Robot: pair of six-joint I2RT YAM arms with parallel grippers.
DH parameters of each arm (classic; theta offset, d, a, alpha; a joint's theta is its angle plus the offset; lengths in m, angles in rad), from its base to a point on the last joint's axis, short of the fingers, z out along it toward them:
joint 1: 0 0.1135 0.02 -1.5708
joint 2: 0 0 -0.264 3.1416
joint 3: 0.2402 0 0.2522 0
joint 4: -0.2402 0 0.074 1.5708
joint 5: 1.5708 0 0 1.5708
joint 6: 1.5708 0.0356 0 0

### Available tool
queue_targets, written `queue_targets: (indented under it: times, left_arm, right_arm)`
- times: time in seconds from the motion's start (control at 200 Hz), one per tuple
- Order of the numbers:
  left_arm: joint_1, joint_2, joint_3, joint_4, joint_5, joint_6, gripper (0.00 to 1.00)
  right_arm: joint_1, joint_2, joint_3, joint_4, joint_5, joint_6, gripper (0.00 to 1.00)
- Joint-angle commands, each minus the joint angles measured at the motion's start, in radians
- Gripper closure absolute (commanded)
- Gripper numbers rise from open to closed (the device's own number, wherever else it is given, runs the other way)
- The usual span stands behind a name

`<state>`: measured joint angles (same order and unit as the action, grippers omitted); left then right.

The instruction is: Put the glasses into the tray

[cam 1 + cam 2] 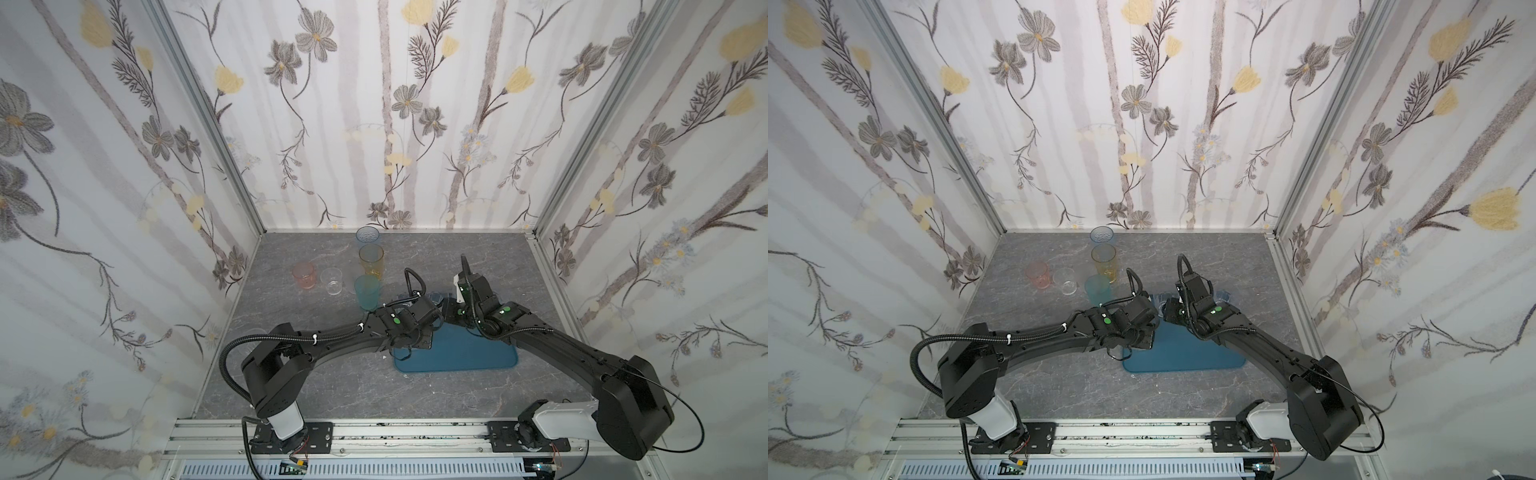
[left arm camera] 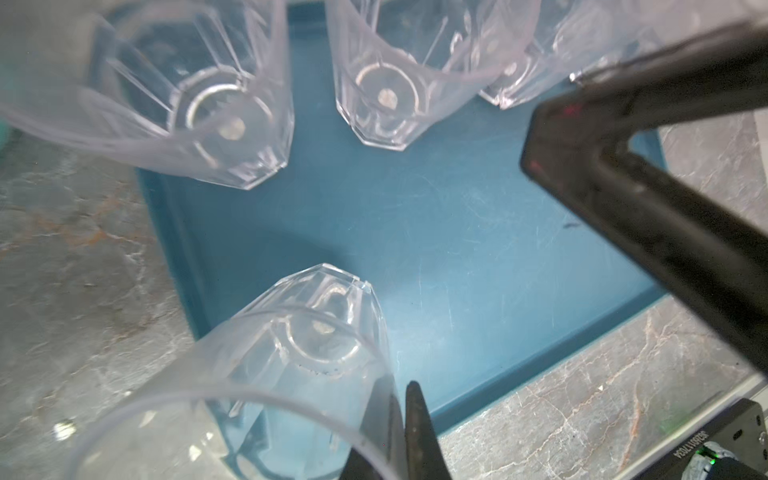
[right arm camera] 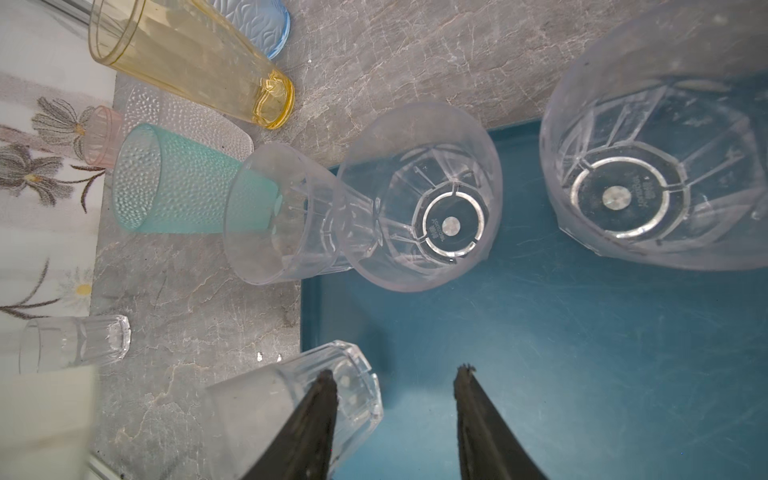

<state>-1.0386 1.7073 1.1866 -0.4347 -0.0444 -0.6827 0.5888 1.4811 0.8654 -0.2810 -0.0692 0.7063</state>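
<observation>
The blue tray (image 1: 465, 353) (image 2: 478, 232) lies at mid-table under both wrists. My left gripper (image 2: 401, 388) is shut on the wall of a clear faceted glass (image 2: 316, 332), one finger inside and one outside; the glass is upright over the tray's corner. Four more clear faceted glasses (image 2: 386, 95) stand along the tray's far side. My right gripper (image 3: 397, 374) hangs open over bare tray (image 3: 582, 353), with the held glass (image 3: 299, 399) just outside one finger. On the table to the left stand blue (image 1: 368, 235), amber (image 1: 371, 259), teal (image 1: 367, 291), pink (image 1: 303, 275) and clear (image 1: 331, 281) glasses.
Flowered walls close in the grey marbled table on three sides, and a metal rail runs along the front. A frosted dimpled glass (image 3: 187, 120) and a small clear one (image 3: 75, 345) stand near the left wall. The two wrists almost touch above the tray.
</observation>
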Motion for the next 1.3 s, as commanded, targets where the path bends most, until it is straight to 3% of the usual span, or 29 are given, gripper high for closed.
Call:
queue_targets:
  times: [0.0,0.155,0.28,0.445,0.719,0.879,0.999,1.294]
  left_arm:
    - [-0.008,0.024,0.022,0.028,0.031,0.013,0.94]
    - [-0.013,0.001,0.057,0.027,0.026,0.043,0.72]
    - [-0.008,-0.063,0.079,0.024,-0.002,0.094,0.61]
    - [0.034,-0.177,0.063,0.024,-0.069,0.170,0.54]
    - [0.175,-0.386,-0.124,0.085,-0.333,0.247,0.48]
    - [0.221,-0.521,-0.272,0.220,-0.349,0.210,0.39]
    - [0.222,-0.554,-0.334,0.266,-0.332,0.179,0.27]
    - [0.222,-0.548,-0.354,0.275,-0.321,0.172,0.25]
  right_arm:
    - [-0.005,-0.002,-0.009,0.054,-0.002,0.004,0.53]
    - [-0.006,-0.004,-0.027,0.055,-0.006,0.006,0.53]
    - [-0.009,-0.016,-0.035,0.039,-0.007,0.005,0.53]
    - [-0.003,-0.028,-0.036,0.009,-0.071,-0.027,0.49]
    - [0.061,-0.043,-0.030,-0.087,-0.078,-0.086,0.44]
    - [0.114,0.003,-0.012,-0.108,-0.054,-0.101,0.45]
    - [0.157,0.063,0.038,-0.133,0.006,-0.110,0.49]
    - [0.199,0.199,0.133,-0.144,0.098,-0.111,0.76]
